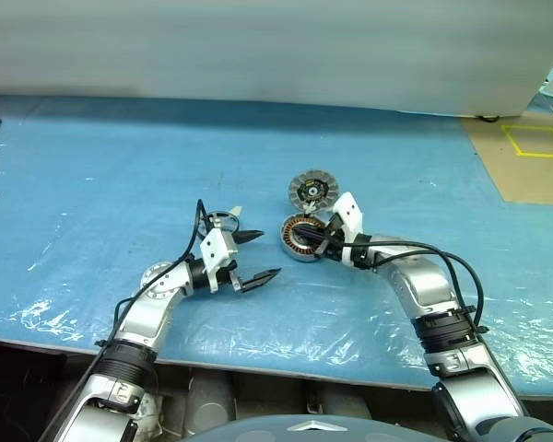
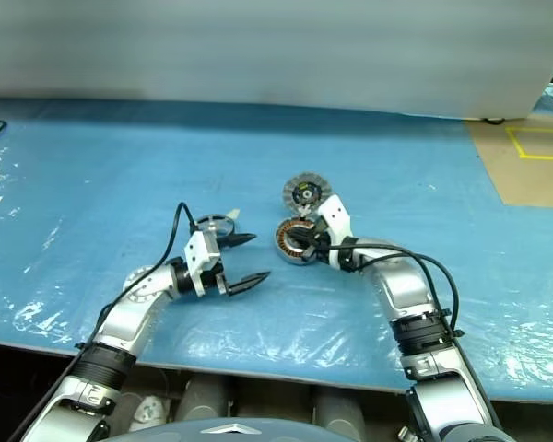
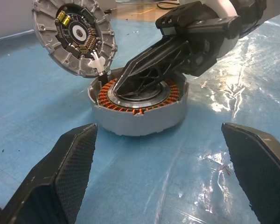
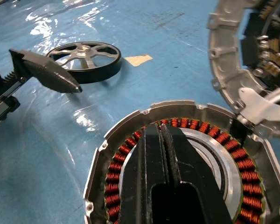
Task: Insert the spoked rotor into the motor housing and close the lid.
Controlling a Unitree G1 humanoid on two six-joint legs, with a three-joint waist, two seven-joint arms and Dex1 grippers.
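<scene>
Right hand point(image 1: 319, 241), fingers pressed shut and empty, pokes into the motor housing point(image 1: 301, 238) mid-worktop, while the spoked rotor point(image 4: 85, 59) lies beside the wide-open, empty left hand point(image 1: 258, 255), probably the nearer.

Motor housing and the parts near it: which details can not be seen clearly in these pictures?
- Motor housing: in the left wrist view, the right end effector covers its centre.
- Lid: cut off by the right wrist view's edge.
- Spoked rotor: small in the left eye view; the left end effector partly hides it.
</scene>
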